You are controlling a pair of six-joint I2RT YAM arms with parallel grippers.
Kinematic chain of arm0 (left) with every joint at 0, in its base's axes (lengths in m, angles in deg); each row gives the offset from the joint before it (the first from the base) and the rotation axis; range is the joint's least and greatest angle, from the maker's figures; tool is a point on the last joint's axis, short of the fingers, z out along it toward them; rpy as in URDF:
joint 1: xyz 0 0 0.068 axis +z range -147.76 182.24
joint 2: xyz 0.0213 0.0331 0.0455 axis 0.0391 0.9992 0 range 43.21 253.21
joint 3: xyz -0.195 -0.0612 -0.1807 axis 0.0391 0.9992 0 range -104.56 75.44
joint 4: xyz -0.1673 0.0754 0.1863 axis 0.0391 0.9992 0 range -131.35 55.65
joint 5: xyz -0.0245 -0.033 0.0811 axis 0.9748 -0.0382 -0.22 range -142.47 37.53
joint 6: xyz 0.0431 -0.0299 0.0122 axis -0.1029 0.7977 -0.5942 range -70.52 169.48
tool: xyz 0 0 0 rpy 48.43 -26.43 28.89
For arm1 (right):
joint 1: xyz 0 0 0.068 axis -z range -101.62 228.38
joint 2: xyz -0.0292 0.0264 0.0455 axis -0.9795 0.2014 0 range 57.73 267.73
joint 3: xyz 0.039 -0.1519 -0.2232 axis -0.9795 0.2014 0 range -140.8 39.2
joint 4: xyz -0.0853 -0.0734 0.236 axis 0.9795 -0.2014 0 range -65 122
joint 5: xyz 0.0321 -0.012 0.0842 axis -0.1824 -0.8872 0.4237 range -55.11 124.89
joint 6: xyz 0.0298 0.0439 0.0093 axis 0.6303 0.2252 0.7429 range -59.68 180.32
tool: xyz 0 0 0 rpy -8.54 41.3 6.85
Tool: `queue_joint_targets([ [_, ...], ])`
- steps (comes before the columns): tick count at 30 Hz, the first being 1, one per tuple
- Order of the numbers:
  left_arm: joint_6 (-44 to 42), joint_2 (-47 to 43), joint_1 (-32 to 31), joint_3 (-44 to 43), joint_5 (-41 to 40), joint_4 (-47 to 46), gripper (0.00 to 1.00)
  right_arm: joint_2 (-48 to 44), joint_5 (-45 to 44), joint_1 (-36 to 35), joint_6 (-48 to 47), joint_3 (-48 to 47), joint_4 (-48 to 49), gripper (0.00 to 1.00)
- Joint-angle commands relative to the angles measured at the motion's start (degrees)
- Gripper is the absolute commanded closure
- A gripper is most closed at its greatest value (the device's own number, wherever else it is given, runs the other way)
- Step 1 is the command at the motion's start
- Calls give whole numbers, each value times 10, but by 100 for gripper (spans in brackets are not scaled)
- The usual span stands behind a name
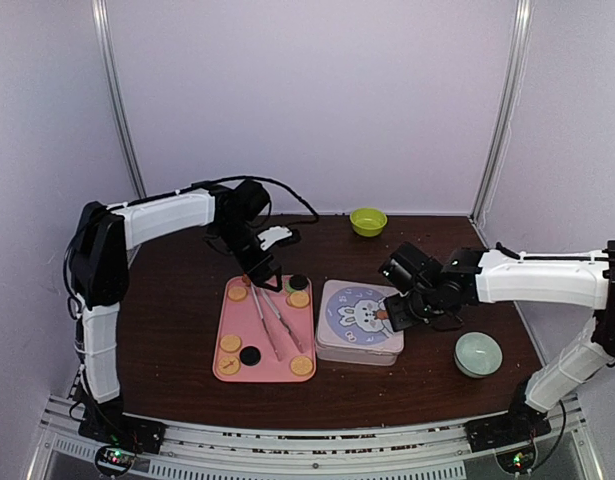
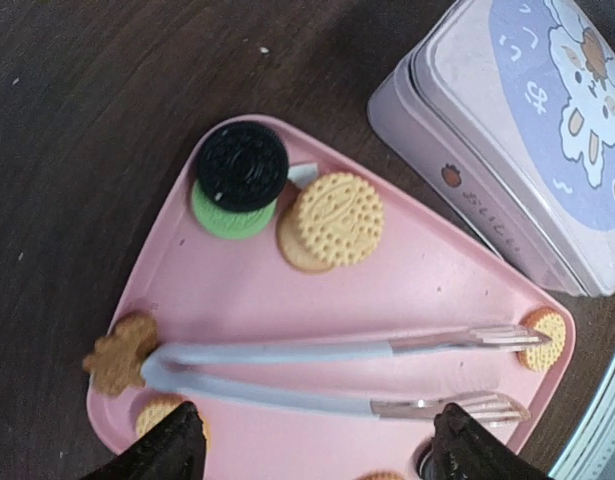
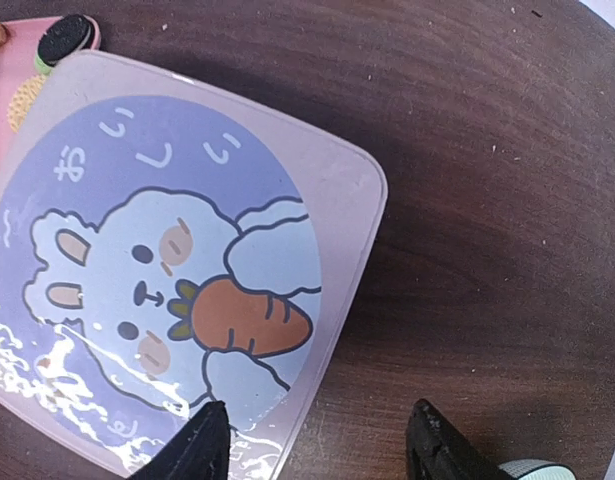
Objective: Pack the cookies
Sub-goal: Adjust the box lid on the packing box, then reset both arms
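Table [image 1: 177,320]: dark brown wood grain, set against pale walls.
- Pink tray [image 1: 270,373]: left of centre.
- Square box [image 1: 359,350]: lid on, rabbit and carrot picture, just right of the tray, close alongside.
- Small lime-green bowl [image 1: 368,221]: far edge, upright.
- Pale green bowl [image 1: 478,354]: near right, upright, apart from the box.

Cookies [image 1: 230,343] all lie flat on the pink tray [image 2: 387,290]. Far right corner: black sandwich cookie [image 2: 242,165] stacked on a green one [image 2: 223,217], just beside two stacked tan rounds [image 2: 337,218]. Far edge: brown flower-shaped cookie [image 2: 120,352] overhanging the rim. Near right corner: tan round [image 1: 302,366]. Left side: three tan rounds plus a black one [image 1: 250,354] (detail blurry from above).
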Motion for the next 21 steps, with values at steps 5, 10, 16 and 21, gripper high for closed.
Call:
queue_joint_targets([
  [5,-31,-170,101,115,15,-11,2,36,73,1,-8,-72,60,41],
  [10,-43,-232,175,185,15,-21,2,129,103,-27,-1,-127,105,42],
  [16,-69,-285,276,258,14,-38,2,193,117,-46,12,-151,134,43],
  [21,-78,-298,340,294,21,-62,2,226,116,-64,19,-180,124,43],
])
